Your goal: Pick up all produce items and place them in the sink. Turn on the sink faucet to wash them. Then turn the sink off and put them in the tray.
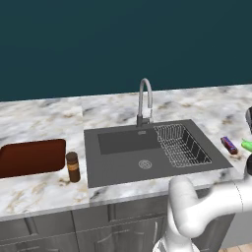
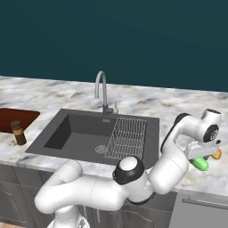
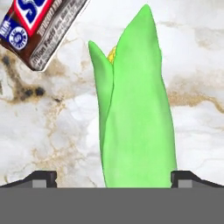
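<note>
1. The green vegetable (image 3: 138,109), a husked ear with a few yellow kernels showing near its tip, was seen lying on the marble bench (image 3: 52,131), running from the bottom centre of the hand view up toward the top.
2. The tool (image 3: 112,177) was held spread wide, with one dark fingertip (image 3: 41,177) at the lower left and the other at the lower right of the hand view, the vegetable's lower end standing between them; no contact with the husk could be made out.
3. In the right base view the tool (image 2: 202,153) was seen at the right edge, over the green vegetable (image 2: 199,164), with the orange-yellow fruit (image 2: 217,155) just beside it.
4. A wrapped snack bar (image 3: 41,26) was seen tilted in the upper left of the hand view, near the vegetable's tip but apart from it; in the left base view it (image 1: 229,144) lay at the right, beside the green vegetable (image 1: 246,145).
5. The sink (image 1: 118,162) was seen in the middle of the left base view, with a wire rack (image 1: 181,144) in its right part and the faucet (image 1: 144,101) rising behind it.
6. The tray (image 1: 30,156) was seen at the left edge, with a brown jar (image 1: 73,167) standing upright between it and the sink.
</note>
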